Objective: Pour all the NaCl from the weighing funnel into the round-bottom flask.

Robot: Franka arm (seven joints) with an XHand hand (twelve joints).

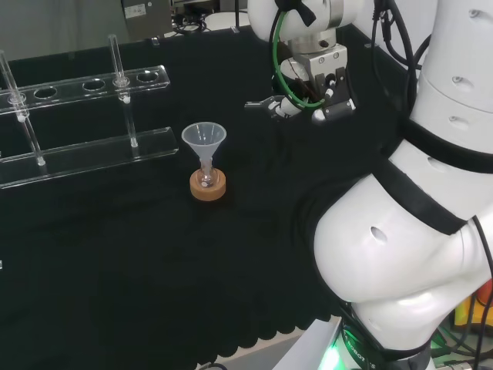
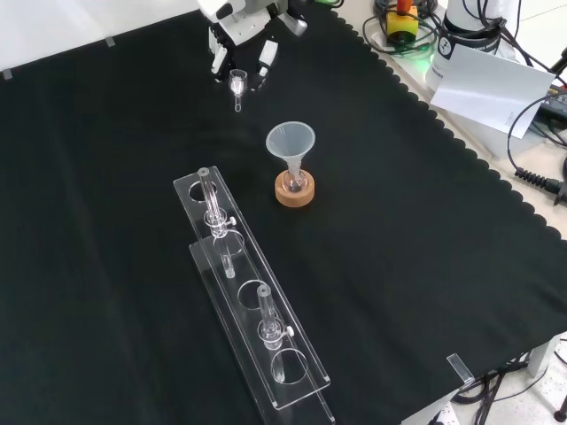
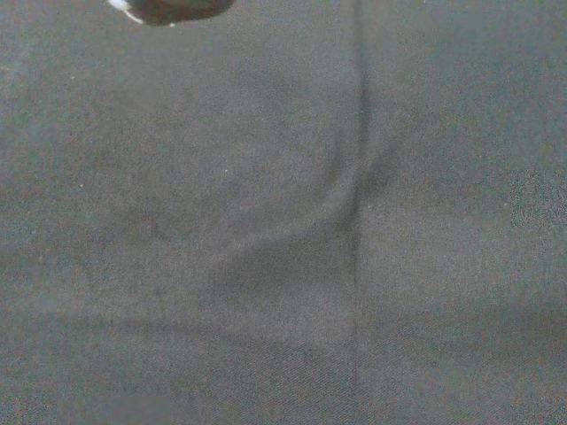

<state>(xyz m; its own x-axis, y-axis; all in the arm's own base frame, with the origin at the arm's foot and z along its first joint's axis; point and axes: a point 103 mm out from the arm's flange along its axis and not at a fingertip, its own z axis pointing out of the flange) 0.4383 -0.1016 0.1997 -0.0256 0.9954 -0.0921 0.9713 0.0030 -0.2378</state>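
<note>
Hand [image 2: 239,44] seemingly pinching weighing funnel [image 2: 237,87] (clear), well apart from round-bottom flask [image 2: 294,181]

Bench: black cloth [image 2: 425,221], scalloped edge at front view's right. Beyond edge: white sheet [image 2: 492,88], black cables [image 2: 532,168], red/yellow device [image 2: 403,19]. Head view, far side: grey wall [image 1: 54,23], cluttered desk w/ equipment.
</note>
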